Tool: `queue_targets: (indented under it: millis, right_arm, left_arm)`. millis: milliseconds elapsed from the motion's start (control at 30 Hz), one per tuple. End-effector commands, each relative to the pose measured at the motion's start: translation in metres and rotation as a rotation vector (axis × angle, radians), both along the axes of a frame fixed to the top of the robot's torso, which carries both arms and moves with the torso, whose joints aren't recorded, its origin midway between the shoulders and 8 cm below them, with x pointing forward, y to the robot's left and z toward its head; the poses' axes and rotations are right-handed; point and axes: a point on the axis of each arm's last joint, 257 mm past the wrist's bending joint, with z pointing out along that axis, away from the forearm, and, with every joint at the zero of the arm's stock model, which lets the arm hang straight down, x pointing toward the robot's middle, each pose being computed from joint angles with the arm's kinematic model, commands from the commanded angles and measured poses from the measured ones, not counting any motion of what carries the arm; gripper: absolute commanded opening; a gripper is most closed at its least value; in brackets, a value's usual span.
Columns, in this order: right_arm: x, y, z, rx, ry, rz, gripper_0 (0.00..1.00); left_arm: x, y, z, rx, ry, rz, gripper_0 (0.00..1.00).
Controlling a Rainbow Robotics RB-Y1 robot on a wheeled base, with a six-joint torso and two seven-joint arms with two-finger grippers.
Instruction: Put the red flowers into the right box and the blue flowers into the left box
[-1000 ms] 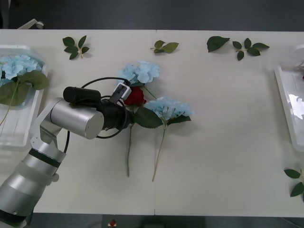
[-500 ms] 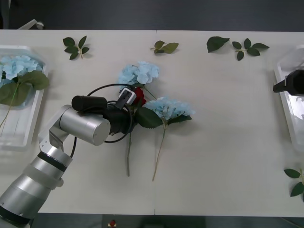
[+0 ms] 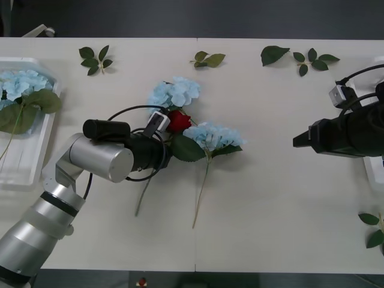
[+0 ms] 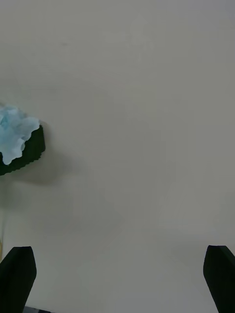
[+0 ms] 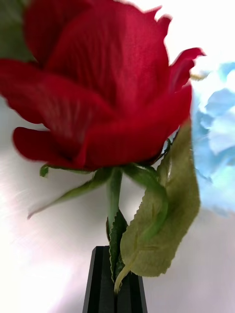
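Left gripper (image 5: 115, 279), mid-tabletop, clamps thin green stem of deep-red artificial rose (image 3: 178, 121) between two pale-blue hydrangeas (image 3: 176, 92). We advise lifting clear of leaves before carrying toward right-edge tray. Right gripper (image 4: 117, 281), jaws apart, near right edge. Since earlier frame: rose stem swung, right arm advanced inward.

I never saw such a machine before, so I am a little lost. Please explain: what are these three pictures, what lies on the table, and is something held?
This is a two-armed robot sorting artificial flowers. The front view looks down at the white table. The other two pictures come from cameras on the wrists. The left gripper, at mid-table, is shut on a red rose by its stem. Two blue hydrangeas lie beside it; another rests in the left box. The right gripper hovers open over bare table. Loose leaf sprigs lie along the far edge.
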Motion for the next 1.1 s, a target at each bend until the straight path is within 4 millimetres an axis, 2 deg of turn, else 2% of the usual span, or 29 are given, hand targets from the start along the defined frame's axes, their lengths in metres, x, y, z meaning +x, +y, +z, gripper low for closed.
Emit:
queue_targets:
  millis: [33,100,167,267,400,467,500,567,700,767,967,1100]
  right_arm:
    - [-0.001,0.049,0.002,0.092,-0.007,0.030,1.00]
    - [0.001,0.062,-0.001,0.087,-0.018,0.050,1.00]
    - [0.002,0.078,-0.008,0.059,-0.029,0.083,1.00]
    - [0.005,0.094,-0.018,0.026,-0.037,0.110,1.00]
    - [0.005,0.108,-0.025,0.022,-0.029,0.139,1.00]
    - [0.005,0.120,-0.018,0.040,-0.045,0.187,1.00]
    - [0.005,0.121,-0.015,0.044,-0.050,0.202,1.00]
    - [0.002,0.130,-0.004,0.080,-0.064,0.265,1.00]
    - [-0.001,0.137,0.017,0.135,-0.112,0.373,1.00]
    - [-0.002,0.137,0.030,0.162,-0.164,0.447,1.00]
    - [-0.017,0.143,0.065,0.298,-0.298,0.623,1.00]
    - [-0.031,0.142,0.080,0.336,-0.376,0.725,1.00]
  left_arm:
    - [-0.021,0.036,0.025,-0.058,0.024,0.024,0.00]
    - [-0.030,0.050,0.036,-0.098,0.052,0.030,0.00]
    - [-0.043,0.069,0.056,-0.132,0.074,0.030,0.00]
    - [-0.064,0.086,0.082,-0.183,0.110,0.015,0.00]
    - [-0.083,0.092,0.122,-0.292,0.142,-0.018,0.00]
    - [-0.089,0.090,0.150,-0.381,0.132,-0.061,0.00]
    - [-0.090,0.089,0.156,-0.403,0.126,-0.069,0.00]
    - [-0.093,0.081,0.183,-0.494,0.105,-0.107,0.00]
    - [-0.096,0.064,0.217,-0.617,0.075,-0.156,0.00]
    - [-0.098,0.049,0.234,-0.701,0.056,-0.191,0.00]
    - [-0.107,0.010,0.262,-0.938,0.038,-0.304,0.00]
    - [-0.113,-0.011,0.272,-1.048,-0.006,-0.378,0.00]
